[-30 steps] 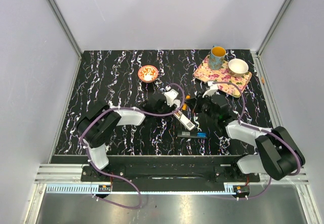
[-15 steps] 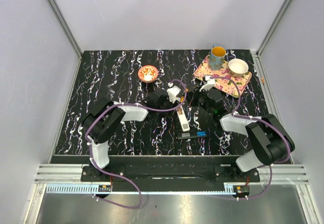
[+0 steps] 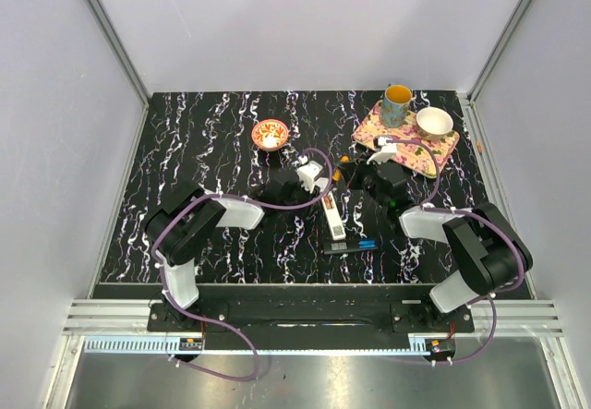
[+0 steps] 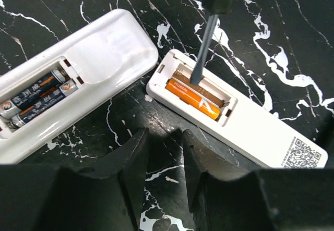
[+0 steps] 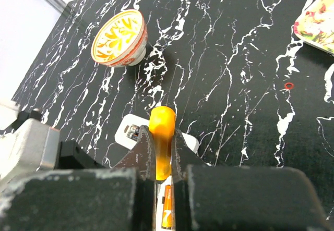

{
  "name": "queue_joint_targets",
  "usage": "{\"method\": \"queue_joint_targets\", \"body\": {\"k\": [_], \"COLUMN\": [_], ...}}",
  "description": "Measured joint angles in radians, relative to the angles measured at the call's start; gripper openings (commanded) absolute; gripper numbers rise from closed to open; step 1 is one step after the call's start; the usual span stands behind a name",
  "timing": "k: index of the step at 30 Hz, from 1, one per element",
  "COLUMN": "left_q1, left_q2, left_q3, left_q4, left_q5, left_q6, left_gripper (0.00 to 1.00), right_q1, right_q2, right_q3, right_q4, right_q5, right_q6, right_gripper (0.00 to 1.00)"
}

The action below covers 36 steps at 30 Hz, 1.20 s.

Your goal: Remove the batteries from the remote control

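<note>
A white remote control [image 4: 261, 132] lies face down with its compartment uncovered. One orange battery [image 4: 193, 93] rests inside it. A thin screwdriver shaft [image 4: 201, 53] pokes into the slot beside that battery. My right gripper [image 5: 162, 147] is shut on the screwdriver's orange handle [image 5: 162, 132], directly above the remote, and the battery [image 5: 167, 218] shows below its fingers. My left gripper [image 4: 164, 142] hovers open just in front of the remote's near edge, with nothing between its fingers. In the top view the remote [image 3: 333, 222] lies between both grippers.
A second white remote [image 4: 104, 59] with two dark cells [image 4: 39, 98] lies to the left. A patterned small bowl [image 3: 271, 134] stands behind the left gripper. A floral tray [image 3: 399, 138] carries a mug [image 3: 397, 104] and a white bowl [image 3: 434, 123]. A black item [image 3: 355, 245] lies near the remote.
The white remote has swung from slanted to nearly straight in the top view. The right gripper has moved toward the back, and it now stands over the remote's far end.
</note>
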<state>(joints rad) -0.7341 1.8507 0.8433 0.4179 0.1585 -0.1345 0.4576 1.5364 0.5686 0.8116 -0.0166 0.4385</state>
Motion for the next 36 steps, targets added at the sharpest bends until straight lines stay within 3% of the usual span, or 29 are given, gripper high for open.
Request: {"method": "queue_joint_targets", "body": {"k": [18, 36], "left_q1": [-0.009, 0.016], "left_q2": [0.006, 0.031], "left_q3": [0.002, 0.034], "left_q4": [0.002, -0.012], "left_q5": [0.069, 0.106], "left_q6": [-0.058, -0.062], "left_gripper": [0.31, 0.24], "right_q1": [-0.002, -0.026], "right_q2": [0.066, 0.079], "right_q3": [-0.014, -0.062], "right_q4": [0.013, 0.084], "right_q5": [0.048, -0.02], "right_q6": [0.03, 0.11], "right_gripper": [0.0, 0.0]}}
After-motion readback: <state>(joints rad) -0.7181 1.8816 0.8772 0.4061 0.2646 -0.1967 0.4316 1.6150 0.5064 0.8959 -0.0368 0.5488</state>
